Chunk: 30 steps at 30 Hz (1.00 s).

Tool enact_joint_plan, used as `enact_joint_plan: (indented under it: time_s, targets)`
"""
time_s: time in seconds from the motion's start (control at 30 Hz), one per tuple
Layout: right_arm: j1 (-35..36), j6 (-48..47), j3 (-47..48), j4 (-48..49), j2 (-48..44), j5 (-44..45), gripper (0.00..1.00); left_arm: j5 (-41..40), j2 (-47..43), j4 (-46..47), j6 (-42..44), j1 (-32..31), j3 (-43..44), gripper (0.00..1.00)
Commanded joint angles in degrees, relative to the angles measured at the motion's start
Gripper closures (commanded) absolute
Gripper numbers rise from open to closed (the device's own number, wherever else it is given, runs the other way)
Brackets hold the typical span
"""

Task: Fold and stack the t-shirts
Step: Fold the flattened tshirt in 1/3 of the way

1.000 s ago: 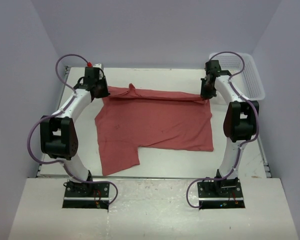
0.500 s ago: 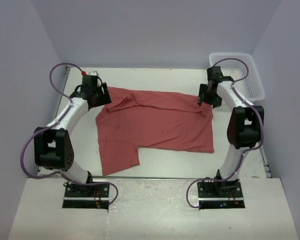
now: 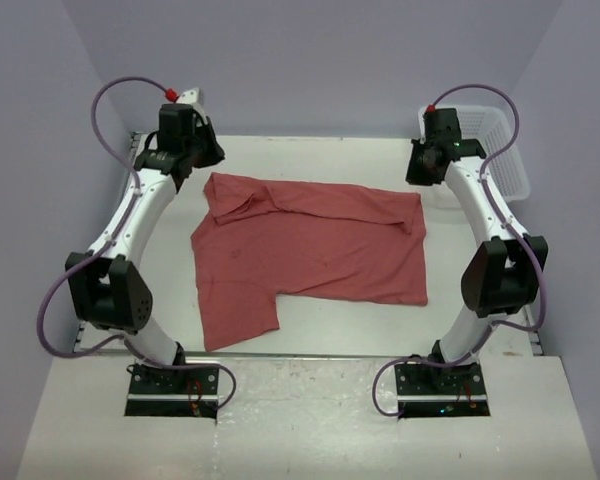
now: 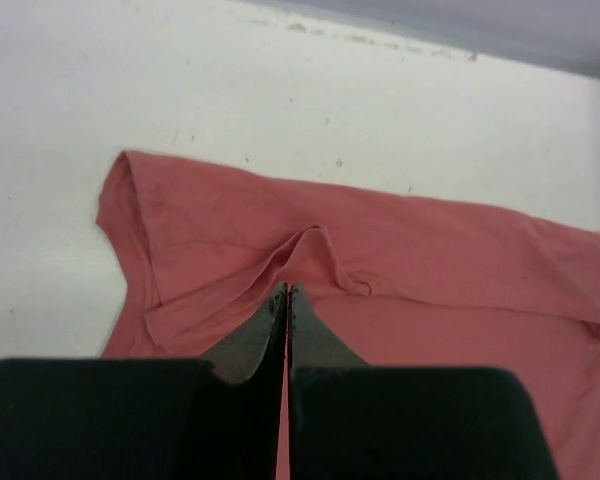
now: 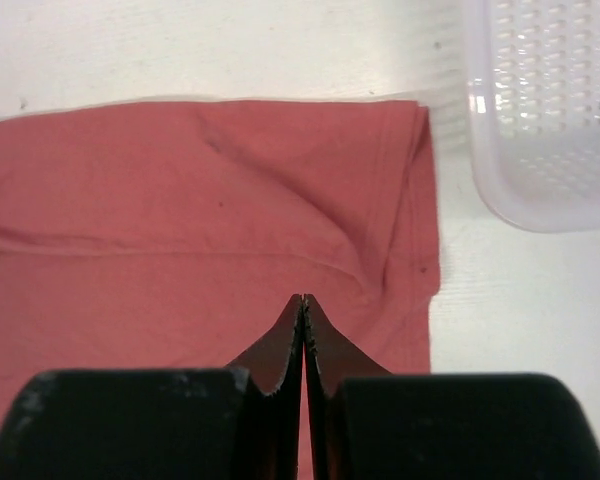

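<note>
1. Since a second ago both arms have let go of the t-shirt's (image 3: 310, 250) far edge and drawn up and back toward the far corners. The far edge, then stretched taut between the two grippers, now lies slack on the table (image 3: 310, 150).
2. The white table fills the space between the grey walls, with both arm bases bolted at its near edge.
3. The brick-red t-shirt lies flat in the middle of the table between the arms. A band along its far edge is folded over onto the body. A flap of cloth sticks out toward the near left. The left wrist view shows a small raised pucker in the fold (image 4: 315, 250), and the right wrist view shows a doubled hem at the shirt's right corner (image 5: 410, 200).
4. The left arm (image 3: 130, 220) reaches up along the left side, and the right arm (image 3: 485, 215) reaches up along the right.
5. The white mesh basket (image 3: 510, 160) sits at the far right corner. It is just beside the shirt's right edge but apart from it.
6. The left gripper (image 3: 192, 150) hangs above the far left corner, clear of the cloth. Its fingers (image 4: 265, 335) are pressed together on nothing.
7. The right gripper (image 3: 425, 165) hangs near the basket. Its fingers (image 5: 280, 350) are likewise pressed together and empty.
</note>
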Motion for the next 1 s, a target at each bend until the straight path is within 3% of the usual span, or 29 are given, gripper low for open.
enact_joint_plan:
  time_s: [0.0,0.23,0.6,0.97]
  targets:
    - [0.5,0.3,2.8,0.2,1.8,-6.4,1.0,3.9,8.5,-6.7,0.5,-0.1,3.1,1.0]
    - [0.7,0.6,6.5,-0.5,4.2,-14.0,1.0,6.1,16.4,-6.2,-1.7,0.4,5.3,1.0]
    - [1.6,-0.3,-0.9,2.7,1.8,-13.5,1.0,4.4,27.3,-7.4,-1.9,2.9,10.7,1.0]
    - [1.5,-0.5,-0.4,2.5,1.2,-13.1,1.0,4.5,35.3,-10.8,-0.9,5.6,14.2,1.0]
